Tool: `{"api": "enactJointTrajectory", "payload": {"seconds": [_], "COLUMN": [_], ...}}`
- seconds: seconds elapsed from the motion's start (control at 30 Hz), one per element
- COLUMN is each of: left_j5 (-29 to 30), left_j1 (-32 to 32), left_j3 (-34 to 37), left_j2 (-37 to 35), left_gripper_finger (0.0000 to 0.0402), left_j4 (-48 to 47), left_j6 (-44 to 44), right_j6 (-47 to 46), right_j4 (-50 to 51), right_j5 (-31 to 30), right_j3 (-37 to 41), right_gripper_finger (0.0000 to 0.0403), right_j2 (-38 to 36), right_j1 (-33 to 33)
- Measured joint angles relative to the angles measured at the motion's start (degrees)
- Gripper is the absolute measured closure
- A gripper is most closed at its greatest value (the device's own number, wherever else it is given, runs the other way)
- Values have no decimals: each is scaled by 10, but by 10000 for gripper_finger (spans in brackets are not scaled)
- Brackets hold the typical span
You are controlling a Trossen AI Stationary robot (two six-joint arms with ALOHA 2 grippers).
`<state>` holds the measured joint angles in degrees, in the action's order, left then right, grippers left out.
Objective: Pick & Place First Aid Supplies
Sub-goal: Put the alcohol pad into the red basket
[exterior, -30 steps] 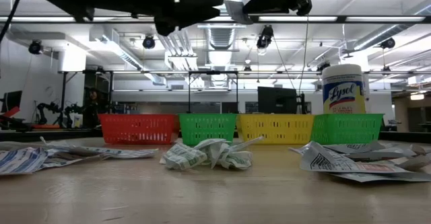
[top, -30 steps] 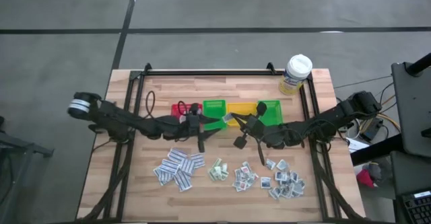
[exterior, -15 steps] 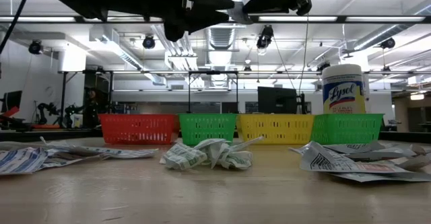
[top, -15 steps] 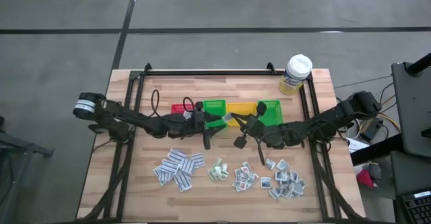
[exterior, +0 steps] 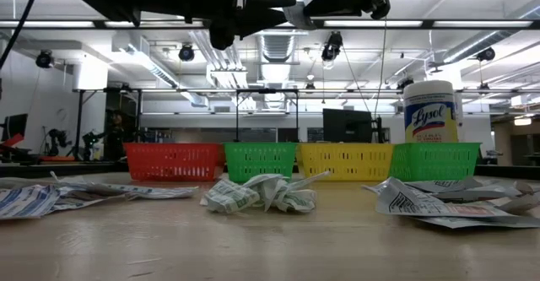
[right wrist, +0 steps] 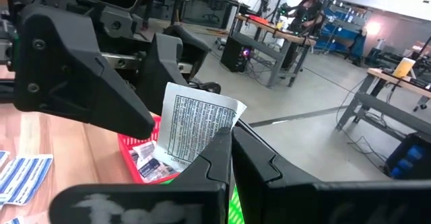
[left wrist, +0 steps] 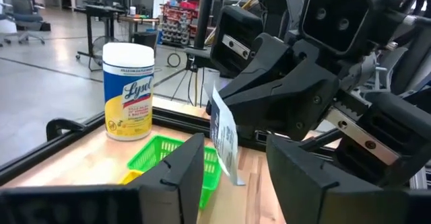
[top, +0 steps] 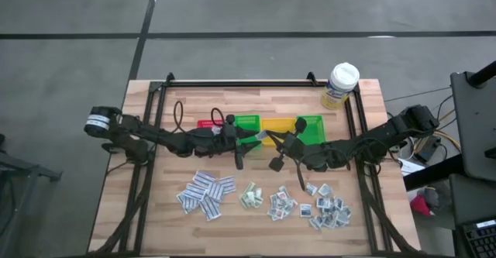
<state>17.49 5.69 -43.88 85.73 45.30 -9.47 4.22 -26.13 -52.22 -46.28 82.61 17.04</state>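
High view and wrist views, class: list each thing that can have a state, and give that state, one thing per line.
Right gripper: shut on a printed white packet, held above the bins.
Left gripper: fingers open, either side of that packet, not gripping it.
Red bin: holds some packets.
Lysol bottle: upright, capped, at the table's far right corner.
Loose packets: lying in piles on the near half of the table.

Overhead, table-level, two wrist views — bins (exterior: 261,160) shared

Compared with a second ago, the left gripper (top: 249,138) sits farther toward the right arm, its open jaws now flanking the white printed paper packet (top: 263,137) held there.
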Motion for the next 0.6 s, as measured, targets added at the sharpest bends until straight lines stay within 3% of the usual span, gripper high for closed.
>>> {"api": "enactJointTrajectory", "payload": {"seconds": [0.5,0.6], "left_j5": [-49,-51], "left_j1": [-9,-10], "left_j3": [0,0], "left_j2": [0,0], "left_gripper_finger": [392,399], "left_j4": [1,1], "left_j6": [26,28], "right_j6": [-2,-2], "right_j4": [-3,-3], "right_j5": [5,13], "right_j3": [-2,-2], "right_gripper_finger": [394,394], "right_j2": [0,0], "right_j1": [0,0]}}
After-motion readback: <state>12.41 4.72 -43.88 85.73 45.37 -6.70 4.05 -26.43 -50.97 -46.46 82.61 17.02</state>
